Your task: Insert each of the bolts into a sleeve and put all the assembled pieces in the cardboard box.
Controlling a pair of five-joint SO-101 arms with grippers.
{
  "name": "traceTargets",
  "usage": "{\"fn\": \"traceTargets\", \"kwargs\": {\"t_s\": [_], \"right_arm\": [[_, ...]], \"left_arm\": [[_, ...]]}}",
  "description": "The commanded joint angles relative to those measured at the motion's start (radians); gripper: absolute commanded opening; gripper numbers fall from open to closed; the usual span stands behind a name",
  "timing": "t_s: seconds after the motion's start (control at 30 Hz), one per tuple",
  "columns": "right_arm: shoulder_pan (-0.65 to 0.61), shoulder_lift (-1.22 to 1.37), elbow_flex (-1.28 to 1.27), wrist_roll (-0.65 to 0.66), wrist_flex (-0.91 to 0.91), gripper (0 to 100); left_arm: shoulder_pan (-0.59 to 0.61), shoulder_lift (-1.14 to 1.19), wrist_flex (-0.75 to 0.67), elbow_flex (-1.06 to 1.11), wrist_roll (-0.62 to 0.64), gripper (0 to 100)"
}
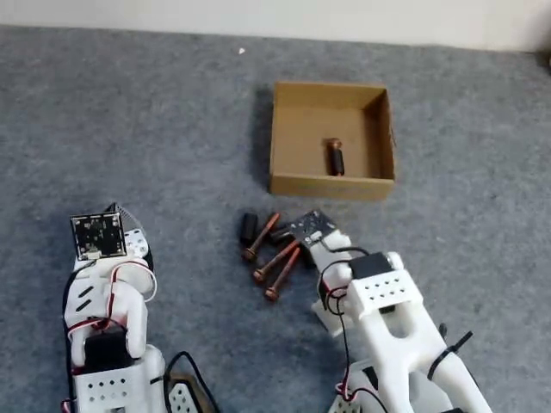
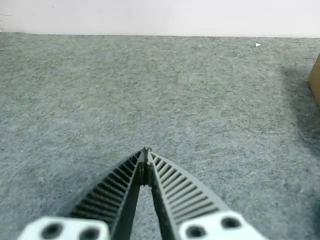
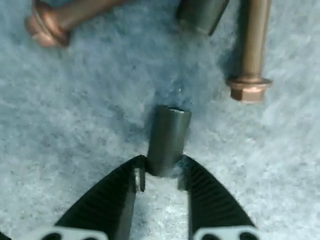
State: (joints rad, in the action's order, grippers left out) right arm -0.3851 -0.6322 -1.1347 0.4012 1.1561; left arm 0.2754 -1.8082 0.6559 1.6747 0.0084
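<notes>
My right gripper [image 3: 161, 172] is slightly open around a dark sleeve [image 3: 169, 139], not yet gripping its near end just above the carpet. Beyond it lie two copper bolts [image 3: 252, 50] [image 3: 62, 20] and a second dark sleeve [image 3: 202, 12]. From above, three bolts [image 1: 260, 237] [image 1: 275, 261] [image 1: 284, 277] lie side by side with a loose sleeve [image 1: 250, 226] at their left, and my right gripper [image 1: 301, 248] is at their right edge. The cardboard box [image 1: 284, 138] holds one bolt-in-sleeve piece [image 1: 334, 157]. My left gripper [image 2: 145, 156] is shut with nothing in it, over bare carpet.
Grey carpet covers the whole table. The left arm [image 1: 103, 292] sits at the near left, well away from the parts. A corner of the box [image 2: 316, 80] shows far off in the left wrist view. A pale wall runs along the back.
</notes>
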Motion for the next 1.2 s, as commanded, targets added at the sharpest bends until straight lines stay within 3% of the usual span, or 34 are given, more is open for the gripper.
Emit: {"fn": "traceTargets", "kwargs": {"t_s": [0.0, 0.1, 0.2, 0.5, 0.73, 0.87, 0.97, 1.17], "right_arm": [[0.012, -0.027, -0.001, 0.008, -0.021, 11.8], [0.012, -0.027, -0.001, -0.009, -0.021, 12.1], [0.01, -0.027, 0.004, -0.109, -0.022, 12.3], [-0.044, -0.027, -0.054, -0.118, -0.182, 12.0], [-0.039, 0.021, -0.099, -0.117, -0.196, 11.8], [-0.008, 0.084, -0.088, -0.114, -0.186, 0.6], [0.005, 0.068, -0.033, -0.114, -0.12, 0.6], [0.005, -0.096, 0.289, -0.149, 0.2, 0.4]], "left_arm": [[0.007, -0.01, -0.028, 0.008, -0.008, 1], [0.007, -0.01, -0.028, 0.008, -0.008, 1], [0.007, -0.01, -0.028, 0.008, -0.008, 1], [0.007, -0.01, -0.028, 0.008, -0.008, 1], [0.007, -0.01, -0.028, 0.008, -0.008, 1], [0.007, -0.01, -0.028, 0.008, -0.008, 1], [0.007, -0.01, -0.028, 0.008, -0.008, 1], [0.007, -0.01, -0.025, 0.008, -0.008, 1]]}}
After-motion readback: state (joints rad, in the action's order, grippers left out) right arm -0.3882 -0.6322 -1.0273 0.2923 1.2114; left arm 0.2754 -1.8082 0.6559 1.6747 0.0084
